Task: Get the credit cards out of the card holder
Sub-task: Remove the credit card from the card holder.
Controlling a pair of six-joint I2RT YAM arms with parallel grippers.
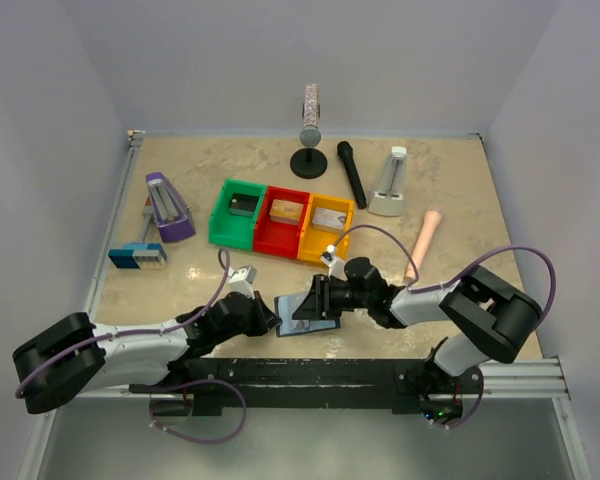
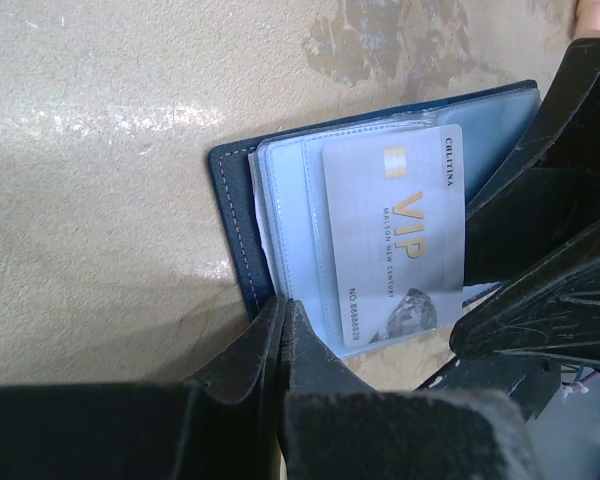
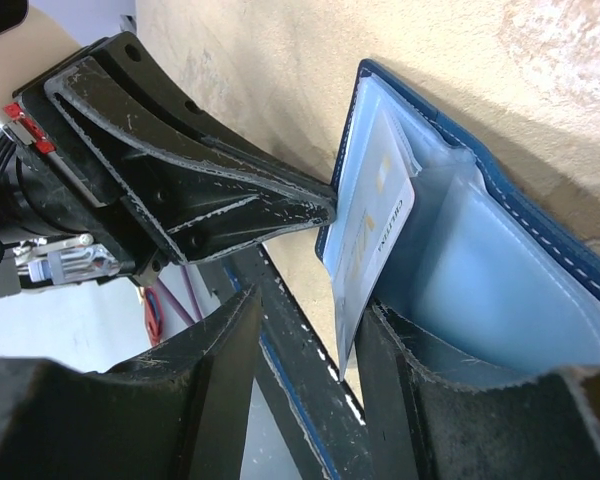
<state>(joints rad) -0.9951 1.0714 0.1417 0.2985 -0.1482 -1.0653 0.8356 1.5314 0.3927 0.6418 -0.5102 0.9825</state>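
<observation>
While left hand [image 2: 283, 305] pinches the card holder [image 2: 230, 190], right hand [image 3: 310, 330] gapes around the grey card [image 2: 395, 240].

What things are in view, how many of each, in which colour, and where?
card holder: 1, dark navy with pale blue lining, open, near edge
credit card: 1 visible, silvery grey, sticking out of its slot
bins: 3, green, red, yellow, row at mid-table
small boxes: 3, two grey, one tan, one per bin
purple metronome: 1, left
white metronome: 1, far right
gadget: 1, blue and white, left edge
standing microphone: 1, silvery, black base, far middle
lying microphone: 1, black, far side
cylinder: 1, pale pink, right
table: 1, beige marble
left gripper: black, shut on the card holder's edge
right gripper: black, open around the card
</observation>
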